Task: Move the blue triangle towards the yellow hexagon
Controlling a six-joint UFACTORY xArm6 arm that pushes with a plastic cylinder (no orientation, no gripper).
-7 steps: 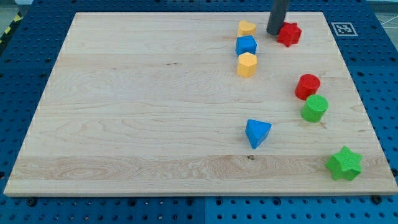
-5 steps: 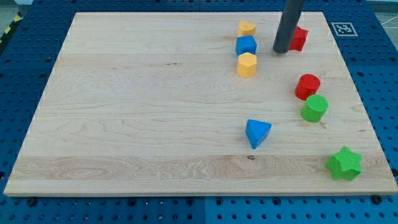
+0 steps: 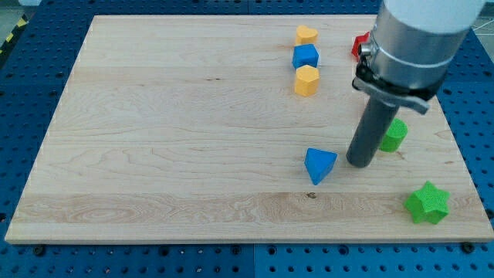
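Observation:
The blue triangle [image 3: 319, 164] lies on the wooden board [image 3: 177, 131], right of centre toward the view's bottom. The yellow hexagon [image 3: 306, 79] sits well above it, under a blue cube [image 3: 306, 55] and a yellow heart-like block [image 3: 306, 34] that form a short column. My tip [image 3: 359, 163] rests on the board just right of the blue triangle, a small gap away. The rod and the arm's grey body rise from it toward the view's top right.
A green cylinder [image 3: 395, 134] sits just right of the rod, partly hidden. A green star [image 3: 427, 203] lies at the lower right. A red block [image 3: 359, 45] peeks out left of the arm near the top. The arm hides the other red block.
My tip has moved from beside the red block at the view's top down to just right of the blue triangle. The arm's body now covers the red cylinder. That red block has moved a little to the right; no other block in view has moved.

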